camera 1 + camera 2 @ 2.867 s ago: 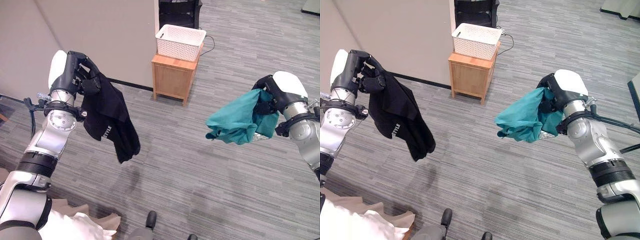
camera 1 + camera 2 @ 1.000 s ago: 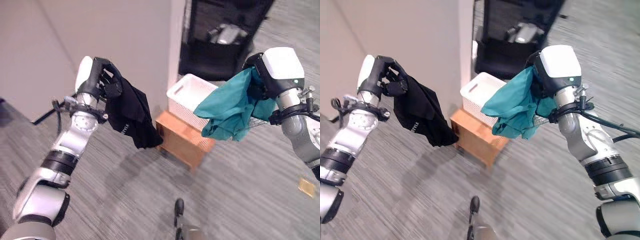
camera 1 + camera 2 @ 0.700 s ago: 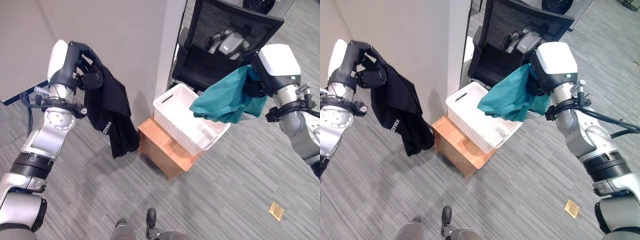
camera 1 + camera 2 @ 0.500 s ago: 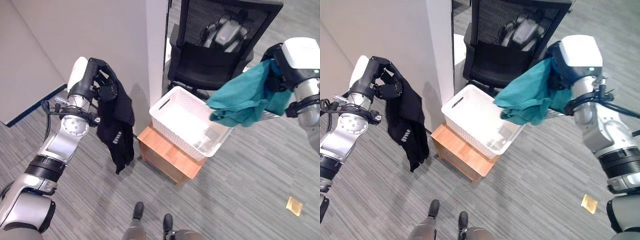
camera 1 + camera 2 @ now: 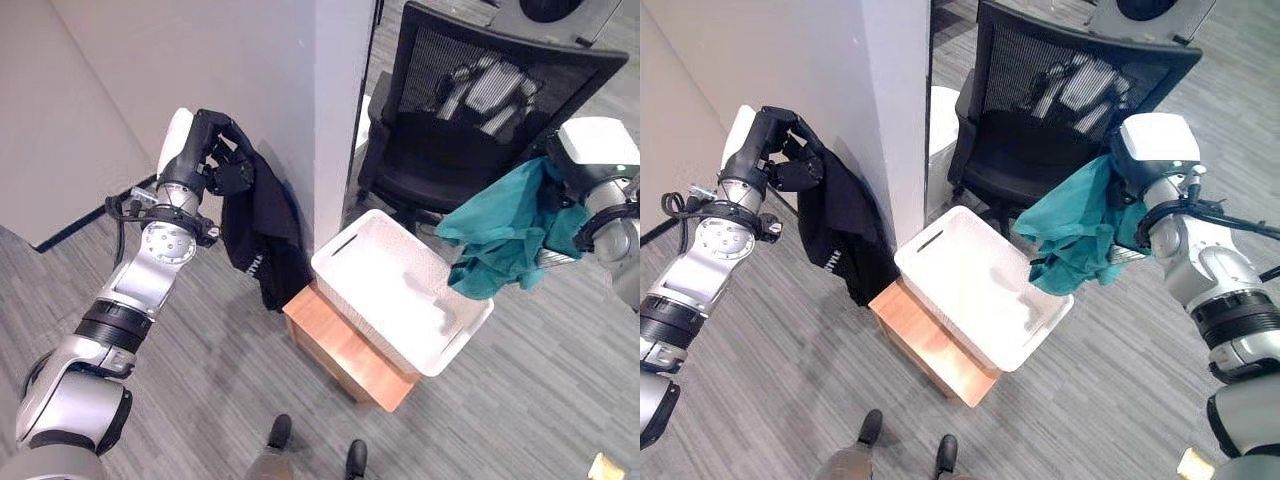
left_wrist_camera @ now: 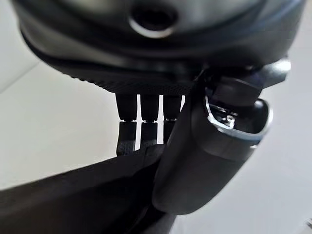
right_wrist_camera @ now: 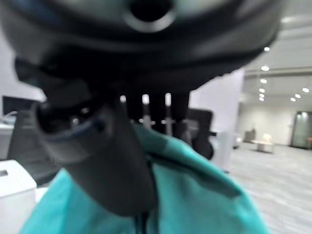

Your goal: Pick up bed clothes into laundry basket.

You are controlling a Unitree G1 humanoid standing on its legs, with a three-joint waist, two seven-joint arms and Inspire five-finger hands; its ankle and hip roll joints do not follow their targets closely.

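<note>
Left eye view: left robot hand raised beside a grey wall, fingers curled round the top of a black garment that hung down, its lower end just beside a wooden stand. White basket sat on the stand, tilted in the picture, nothing clearly seen inside. Right robot hand held up a teal cloth, closed on it; the cloth's lower folds hung over the basket's far right edge. Black mesh chair stood behind the basket. Grey carpet floor below.

Right eye view: same layout. Left robot hand gripped the black garment next to the wall's corner. Teal cloth draped from the right robot hand, above the basket near its right rim.

Left wrist view: left robot hand with thumb and fingers bent over black fabric, clamping it.

Right wrist view: right robot hand with thumb pressed down on teal cloth, fingers curled over its far side. Edge of the basket seen beside it.
</note>
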